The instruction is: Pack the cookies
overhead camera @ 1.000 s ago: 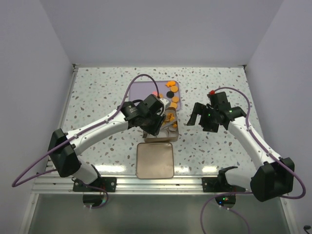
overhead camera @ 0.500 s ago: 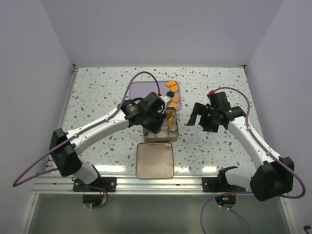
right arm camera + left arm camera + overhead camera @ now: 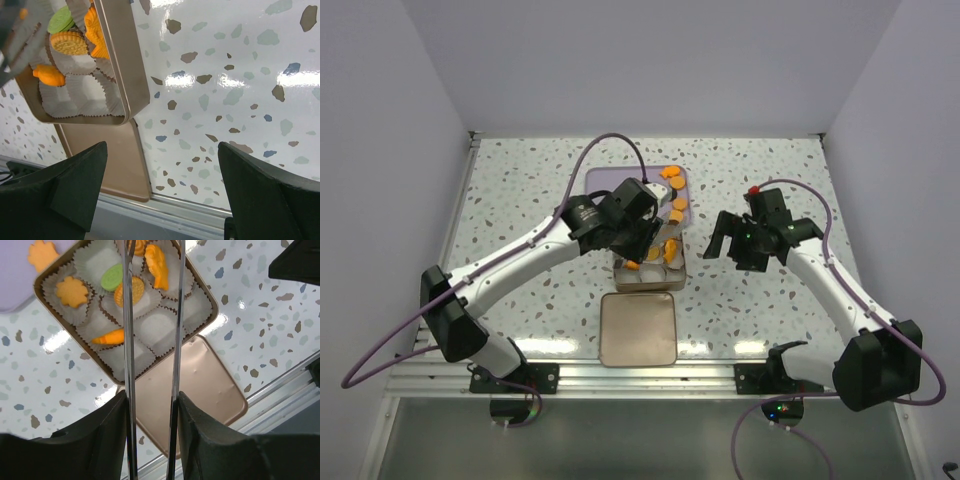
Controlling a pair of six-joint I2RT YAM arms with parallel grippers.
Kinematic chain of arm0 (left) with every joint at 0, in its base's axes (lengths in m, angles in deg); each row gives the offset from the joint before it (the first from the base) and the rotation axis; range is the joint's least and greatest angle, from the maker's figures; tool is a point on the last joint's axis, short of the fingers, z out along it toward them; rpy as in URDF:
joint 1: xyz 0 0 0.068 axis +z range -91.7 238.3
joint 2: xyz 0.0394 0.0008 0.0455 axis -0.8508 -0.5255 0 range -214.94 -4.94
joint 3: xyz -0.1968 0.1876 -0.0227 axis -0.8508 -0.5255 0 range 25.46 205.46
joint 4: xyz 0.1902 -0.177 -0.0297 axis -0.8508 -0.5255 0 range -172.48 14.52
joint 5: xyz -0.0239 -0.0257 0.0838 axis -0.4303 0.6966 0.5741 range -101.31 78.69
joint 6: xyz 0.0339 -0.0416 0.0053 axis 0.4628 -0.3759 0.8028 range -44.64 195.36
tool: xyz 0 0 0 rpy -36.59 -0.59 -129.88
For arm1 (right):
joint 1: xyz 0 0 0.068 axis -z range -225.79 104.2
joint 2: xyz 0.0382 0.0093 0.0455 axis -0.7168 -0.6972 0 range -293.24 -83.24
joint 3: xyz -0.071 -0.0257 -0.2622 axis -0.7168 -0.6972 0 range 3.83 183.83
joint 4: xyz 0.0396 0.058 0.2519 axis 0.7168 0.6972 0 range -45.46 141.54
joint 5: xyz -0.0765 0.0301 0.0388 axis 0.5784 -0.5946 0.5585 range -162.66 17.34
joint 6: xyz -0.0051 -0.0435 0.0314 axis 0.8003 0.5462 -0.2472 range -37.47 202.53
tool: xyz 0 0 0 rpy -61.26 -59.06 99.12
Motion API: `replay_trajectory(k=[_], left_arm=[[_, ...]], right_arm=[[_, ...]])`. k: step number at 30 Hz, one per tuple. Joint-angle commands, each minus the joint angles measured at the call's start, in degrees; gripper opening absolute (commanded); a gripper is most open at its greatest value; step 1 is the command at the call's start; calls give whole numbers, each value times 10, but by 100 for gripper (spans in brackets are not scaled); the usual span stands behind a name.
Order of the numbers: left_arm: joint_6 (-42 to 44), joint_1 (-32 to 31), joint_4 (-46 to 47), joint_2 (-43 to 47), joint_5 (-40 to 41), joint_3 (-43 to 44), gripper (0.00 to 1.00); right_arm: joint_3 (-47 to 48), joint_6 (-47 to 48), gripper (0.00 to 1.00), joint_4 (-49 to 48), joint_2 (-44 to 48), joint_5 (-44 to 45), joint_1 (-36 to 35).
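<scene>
the square gold metal tin (image 3: 127,60) sits on the speckled table (image 3: 280,315), lined with nine white paper cups (image 3: 152,329) in three rows of three. six small cookies (image 3: 129,291) show inside it: five orange and one green cookie (image 3: 112,276). of the orange ones, one is flower-shaped, one is round and ridged, one long piece stands on edge, one lies tilted across a cup rim near the tin's wall, and one is cut off by the top edge of the left wrist view. a seventh, another orange flower, lies on the one purple tray (image 3: 12,280) just beside the tin. from above, more orange cookies show on that tray, too small to count surely. one flat copper-toned lid (image 3: 200,385) lies just beside the tin's near side. the left gripper (image 3: 655,243) hangs over the tin, its two thin metal fingers (image 3: 128,390) parallel with a narrow gap, gripping nothing. the right gripper (image 3: 161,147) hovers beside the tin, spread wide and empty.
</scene>
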Motion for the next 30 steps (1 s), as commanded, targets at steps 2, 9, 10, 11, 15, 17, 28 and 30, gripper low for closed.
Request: replay_trajectory(k=[2, 9, 10, 11, 15, 17, 28, 30], left_arm=[[23, 10, -20, -7, 40, 54, 46], [27, 63, -24, -28, 55, 79, 45], [28, 74, -24, -37, 55, 85, 45], [30, 79, -24, -43, 55, 88, 45], [39, 98, -28, -84, 71, 123, 48], [45, 105, -31, -99, 76, 134, 49], [52, 109, -31, -188, 83, 170, 50], [52, 109, -32, -201, 88, 178, 49]], right_arm=[[-5, 8, 96, -6, -1, -7, -1], [-5, 9, 96, -7, -1, -6, 0], [-3, 9, 96, -6, -3, -7, 0], [-3, 10, 96, -7, -5, -7, 0], [2, 12, 96, -5, -8, -6, -1], [4, 14, 96, -5, -10, -6, 0], [16, 23, 96, 1, -16, 0, 0], [14, 25, 96, 1, -17, 0, 2]])
